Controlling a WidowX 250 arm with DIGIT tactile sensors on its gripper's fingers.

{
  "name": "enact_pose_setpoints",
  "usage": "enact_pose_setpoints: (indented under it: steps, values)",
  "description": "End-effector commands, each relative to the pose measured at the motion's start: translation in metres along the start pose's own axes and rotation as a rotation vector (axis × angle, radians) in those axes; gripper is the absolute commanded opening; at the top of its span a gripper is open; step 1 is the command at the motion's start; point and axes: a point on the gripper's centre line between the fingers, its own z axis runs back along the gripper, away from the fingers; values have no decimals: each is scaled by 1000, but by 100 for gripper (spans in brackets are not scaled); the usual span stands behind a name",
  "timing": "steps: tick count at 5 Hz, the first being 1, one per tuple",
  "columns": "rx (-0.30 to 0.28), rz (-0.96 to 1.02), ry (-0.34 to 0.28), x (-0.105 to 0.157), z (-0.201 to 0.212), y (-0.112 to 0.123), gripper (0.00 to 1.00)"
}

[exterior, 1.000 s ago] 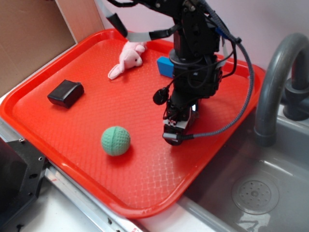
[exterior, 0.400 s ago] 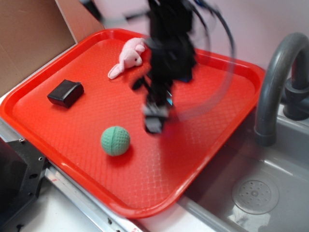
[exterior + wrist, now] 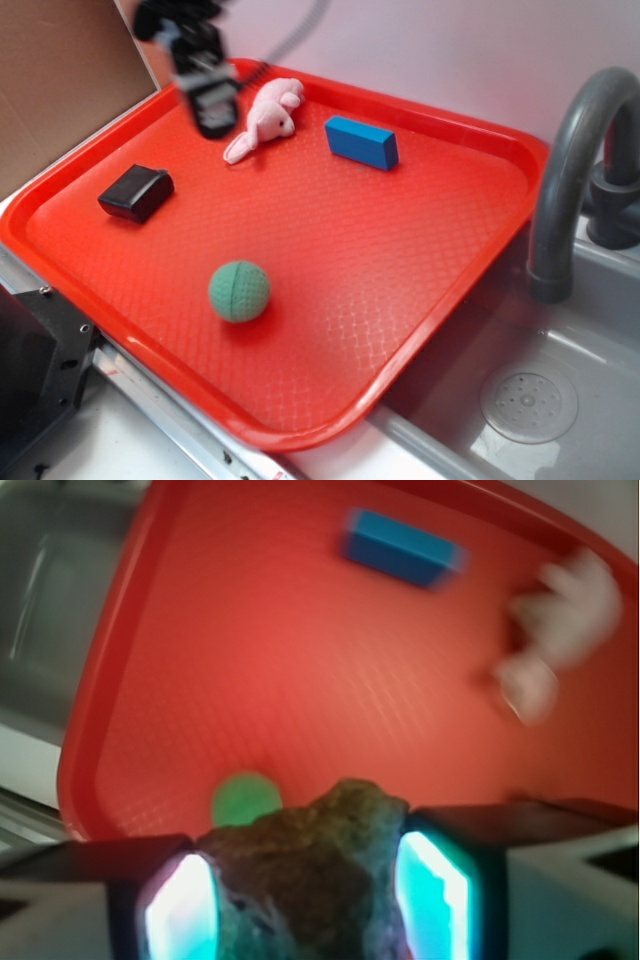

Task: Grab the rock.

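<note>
Rock [image 3: 305, 875] sat clamped between both fingers [image 3: 180, 920] of end effector [image 3: 305, 910], lifted clear of tray [image 3: 110, 680]. End effector [image 3: 205, 85], blurred, hung above tray's [image 3: 480, 140] far left corner, just beside pink plush [image 3: 265, 118]. Blue block [image 3: 361, 142], green ball [image 3: 239, 291], black block [image 3: 135, 192] lay on tray. Sink [image 3: 560, 400] sat right of tray.
</note>
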Motion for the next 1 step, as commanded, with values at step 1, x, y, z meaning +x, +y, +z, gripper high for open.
enact_pose_setpoints:
  steps: [1]
  values:
    - [18, 299, -22, -3, 12, -26, 0]
